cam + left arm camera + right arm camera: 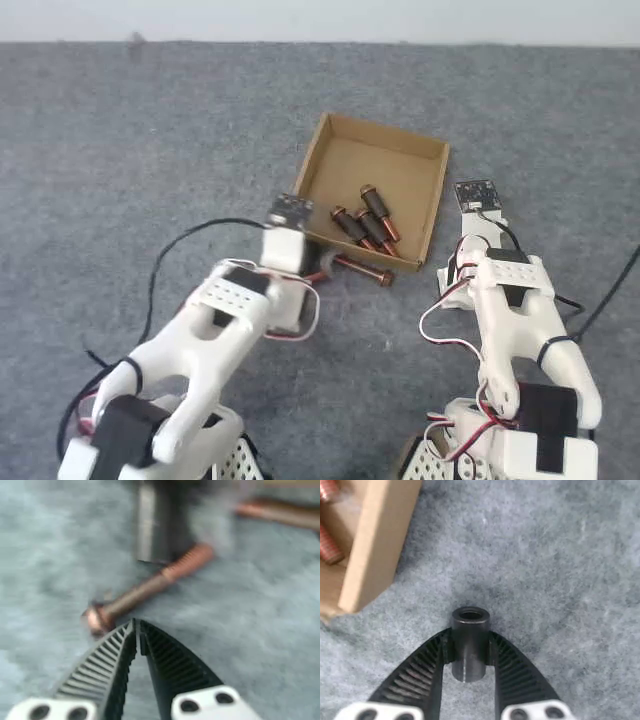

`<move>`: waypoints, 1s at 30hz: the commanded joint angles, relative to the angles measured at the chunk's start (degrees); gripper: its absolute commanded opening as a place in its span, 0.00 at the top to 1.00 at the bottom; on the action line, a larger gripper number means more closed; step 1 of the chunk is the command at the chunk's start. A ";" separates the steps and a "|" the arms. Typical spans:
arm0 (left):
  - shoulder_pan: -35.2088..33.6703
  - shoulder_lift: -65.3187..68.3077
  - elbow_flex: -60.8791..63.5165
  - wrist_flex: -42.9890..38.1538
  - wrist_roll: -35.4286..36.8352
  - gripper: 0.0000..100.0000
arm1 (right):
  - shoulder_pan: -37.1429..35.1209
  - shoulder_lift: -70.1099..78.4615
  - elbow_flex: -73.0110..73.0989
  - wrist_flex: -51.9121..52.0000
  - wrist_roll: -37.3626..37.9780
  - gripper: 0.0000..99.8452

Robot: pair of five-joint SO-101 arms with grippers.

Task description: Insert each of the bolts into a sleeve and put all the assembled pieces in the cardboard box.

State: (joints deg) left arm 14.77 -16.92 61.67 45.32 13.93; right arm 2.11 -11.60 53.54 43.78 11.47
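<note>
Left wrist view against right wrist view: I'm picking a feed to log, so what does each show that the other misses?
Left wrist, not right: a copper bolt lying on its side just past the shut left hand. Right wrist, not left: a black sleeve on its side in the right hand, near the cardboard box. Both: grey carpet.

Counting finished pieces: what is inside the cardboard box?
Three sleeved bolts lie on the cardboard box floor. The left arm covers its near-left corner, so anything there is hidden.
</note>
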 commanded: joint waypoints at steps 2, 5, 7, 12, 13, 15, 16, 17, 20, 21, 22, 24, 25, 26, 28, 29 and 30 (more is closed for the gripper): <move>-9.05 0.62 -4.00 -1.23 0.97 0.99 | 0.31 -0.31 -2.99 0.22 -0.62 0.99; -14.42 0.62 -4.44 -6.07 2.55 0.99 | 0.31 -0.31 -2.99 0.13 -0.62 0.99; -15.30 0.62 -4.35 -8.18 4.31 0.99 | 0.22 -0.31 -2.99 0.04 -0.62 0.99; -10.37 -0.79 -4.35 -7.56 4.57 0.99 | -0.04 -0.31 -2.99 -0.13 -0.53 0.99; -8.79 -2.11 -4.62 -5.98 4.57 0.99 | -0.04 -0.31 -2.99 -0.13 -0.53 0.99; -5.36 -6.07 -5.41 -0.79 4.57 0.99 | -0.04 -0.31 -2.99 -0.13 -0.35 0.99; -3.60 -8.35 -5.76 2.02 4.66 0.99 | -0.04 -0.31 -2.99 -0.13 -0.26 0.99; -1.67 -10.81 -5.76 4.57 4.66 0.99 | -0.04 -0.31 -2.99 -0.13 -0.26 0.99; 2.73 -15.47 -4.53 8.09 7.03 0.98 | -0.13 -0.31 -2.99 -0.13 -0.26 0.99; 3.43 -15.65 -4.00 7.82 9.23 0.96 | -0.13 -0.31 -2.99 -0.13 -0.18 0.99; 3.87 -15.38 -3.56 7.30 11.34 0.92 | -0.13 -0.31 -2.90 -0.13 -0.18 0.99; 3.78 -13.63 -3.65 6.95 13.89 0.85 | -0.13 -0.31 -2.90 -0.13 -0.18 0.99; 3.69 -12.31 -3.91 6.77 14.51 0.83 | -0.13 -0.31 -2.90 -0.13 -0.18 0.99; 3.69 -10.81 -4.53 6.42 15.12 0.82 | -0.13 -0.31 -2.90 -0.13 -0.18 0.99; 3.34 -7.03 -5.85 4.57 17.67 0.83 | -0.13 -0.31 -2.90 -0.13 -0.09 0.99; 2.20 -4.75 -6.64 3.34 19.08 0.83 | -0.13 -0.31 -2.90 -0.13 -0.09 0.99; 0.79 -2.29 -7.69 2.11 20.13 0.84 | -0.13 -0.31 -2.90 -0.13 -0.09 0.99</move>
State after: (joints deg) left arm 17.93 -24.13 58.33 50.77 30.37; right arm 2.11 -11.60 53.54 43.78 11.47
